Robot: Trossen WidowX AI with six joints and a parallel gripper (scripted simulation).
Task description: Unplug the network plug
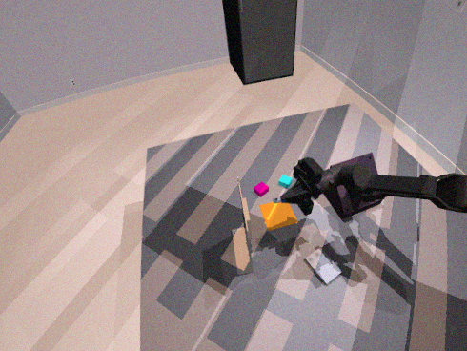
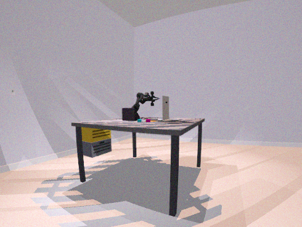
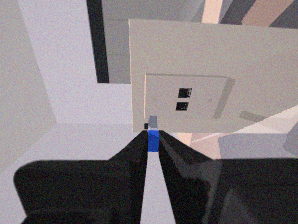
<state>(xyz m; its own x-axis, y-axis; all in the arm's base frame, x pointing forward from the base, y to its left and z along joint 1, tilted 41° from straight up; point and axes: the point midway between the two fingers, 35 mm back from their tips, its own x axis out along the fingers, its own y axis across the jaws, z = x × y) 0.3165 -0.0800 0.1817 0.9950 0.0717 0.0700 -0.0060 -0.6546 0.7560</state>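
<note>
Claw closed on the blue plug, held apart from the upright panel. Extraction judged complete; transfer in hand. Next move: lower the plug onto the orange square, presumably the marked one, then release.

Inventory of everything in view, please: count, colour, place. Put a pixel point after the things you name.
plug [image 1: 279,201] [image 3: 153,141]: one, blue and grey, between the fingers
panel [image 1: 246,215] [image 2: 166,112] [image 3: 210,50]: one, beige, upright on table
openings [image 3: 185,93]: at least two, black, panel face
square [image 1: 282,220]: one, orange, on table
blocks [image 1: 261,189] [image 2: 148,120]: two, magenta and cyan, near square
slab [image 1: 325,269]: one, pale grey, on table
table [image 2: 126,127] [image 1: 164,286]: one, dark-legged, on floor
cabinet [image 1: 268,43]: one, black, beyond table
crates [image 2: 87,134]: two, yellow over grey, low behind table
box [image 1: 374,165] [image 2: 127,114]: one, dark, by arm
arm [image 1: 400,185] [image 2: 139,98]: one, black, above table
gripper [image 1: 279,200] [image 2: 159,98] [image 3: 152,135]: one, black, before panel
</note>
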